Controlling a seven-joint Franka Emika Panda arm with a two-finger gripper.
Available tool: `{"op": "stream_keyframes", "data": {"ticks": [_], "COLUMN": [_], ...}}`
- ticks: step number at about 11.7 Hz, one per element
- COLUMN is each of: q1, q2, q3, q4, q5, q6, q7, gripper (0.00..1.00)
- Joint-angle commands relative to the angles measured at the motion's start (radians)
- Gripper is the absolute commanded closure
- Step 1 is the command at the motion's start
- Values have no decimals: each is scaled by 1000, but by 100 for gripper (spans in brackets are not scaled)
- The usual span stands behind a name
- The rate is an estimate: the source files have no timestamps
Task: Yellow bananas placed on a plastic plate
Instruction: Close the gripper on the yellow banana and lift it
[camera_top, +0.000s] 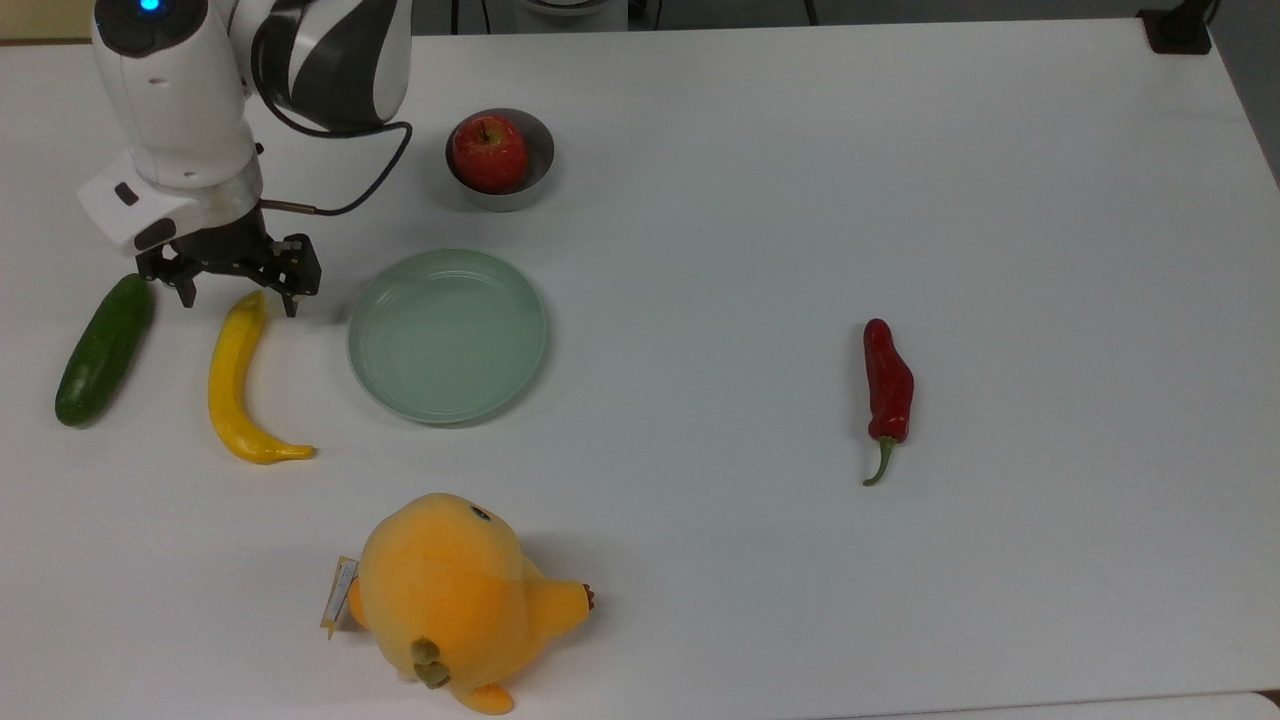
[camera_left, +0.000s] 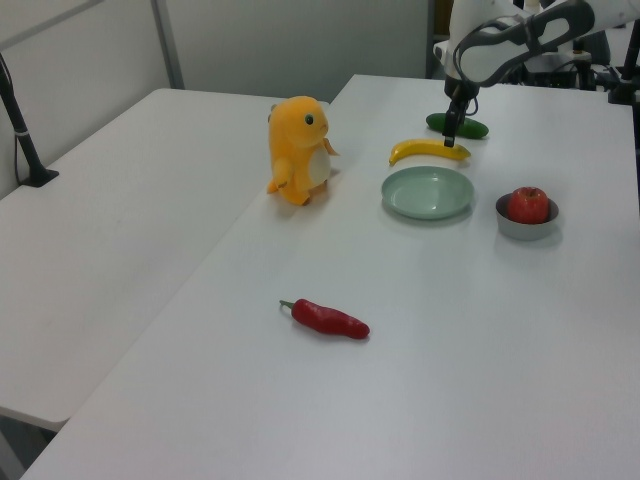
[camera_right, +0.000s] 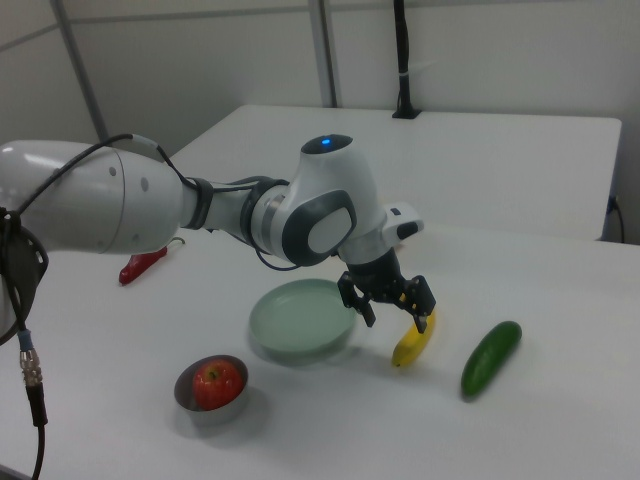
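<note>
The yellow banana lies flat on the white table, to the top view's left of the empty mint-green plastic plate. My gripper is open and low over the banana's far, blunt end, with one finger on either side of it. In the right view the gripper hangs just above the banana, beside the plate. From the left view the gripper stands at the banana's right end, behind the plate.
A dark green cucumber lies to the top view's left of the banana. A red apple sits in a small metal bowl beyond the plate. An orange plush toy stands near the front edge. A red chili pepper lies far right.
</note>
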Motion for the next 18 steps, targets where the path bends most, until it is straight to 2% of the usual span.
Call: {"op": "stream_keyframes", "data": {"ticks": [1, 4, 7, 9, 11, 12, 15, 16, 18], "q1": [2, -7, -9, -7, -9, -7, -9, -9, -12], "q2": [20, 46, 55, 57, 58, 57, 57, 57, 54], "q3": [0, 0, 0, 0, 0, 0, 0, 0, 0], "q4": [-17, -17, -17, -17, -23, -24, -24, -24, -21], "q5": [-12, -12, -12, -12, -12, -12, -12, -10, -4], "q6": [70, 106, 109, 110, 110, 110, 110, 110, 109], "q7": [-16, -8, -3, -3, -3, -3, -14, -14, -14], "gripper": [0, 0, 22, 24, 33, 40, 75, 77, 85]}}
